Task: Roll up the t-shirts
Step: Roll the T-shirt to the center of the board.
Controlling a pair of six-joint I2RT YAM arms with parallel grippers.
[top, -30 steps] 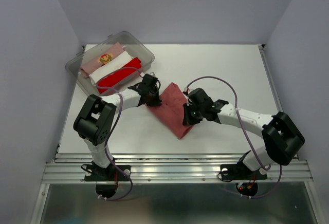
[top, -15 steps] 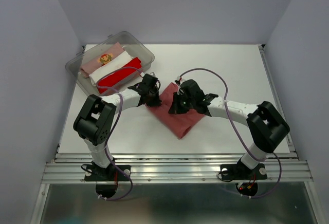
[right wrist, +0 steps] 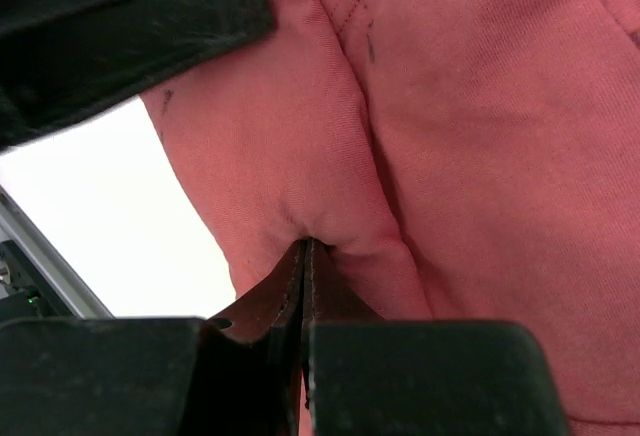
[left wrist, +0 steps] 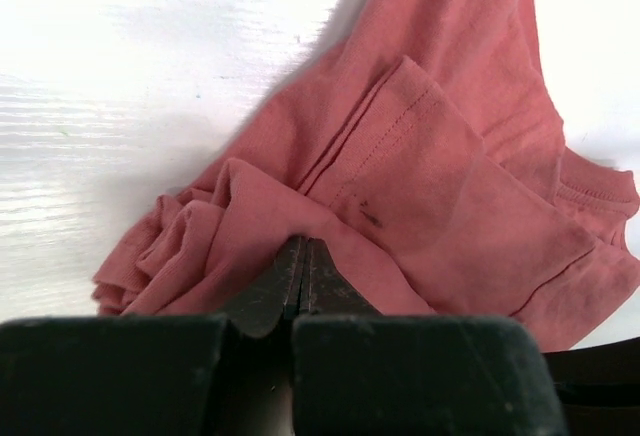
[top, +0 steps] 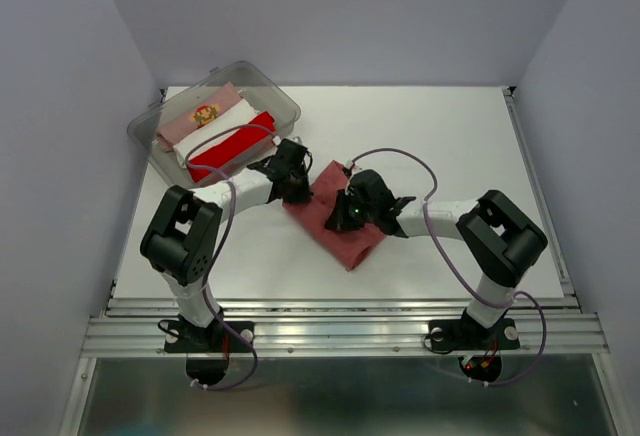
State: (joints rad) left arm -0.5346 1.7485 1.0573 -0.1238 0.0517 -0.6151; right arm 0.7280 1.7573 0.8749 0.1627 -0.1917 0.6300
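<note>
The brick-red t-shirt point(top: 345, 231) lies folded and bunched on the white table, between the two arms. My left gripper point(top: 296, 192) is shut on its left edge; in the left wrist view the jaws point(left wrist: 302, 256) pinch a fold of the red cloth point(left wrist: 440, 176). My right gripper point(top: 345, 214) is shut on the middle of the shirt; in the right wrist view the jaws point(right wrist: 305, 251) pinch a pucker of the cloth point(right wrist: 480, 136). Pale pink point(top: 205, 114), white point(top: 218, 129) and bright red point(top: 232, 146) bundles lie in the bin.
A clear plastic bin point(top: 283, 104) stands at the table's back left, close behind my left gripper. The white table point(top: 450, 146) extends to the right and back. A metal rail point(top: 340, 326) runs along the near edge.
My right gripper has moved left from the shirt's right edge onto its middle, folding the arm in. The left gripper has stayed on the shirt's left edge.
</note>
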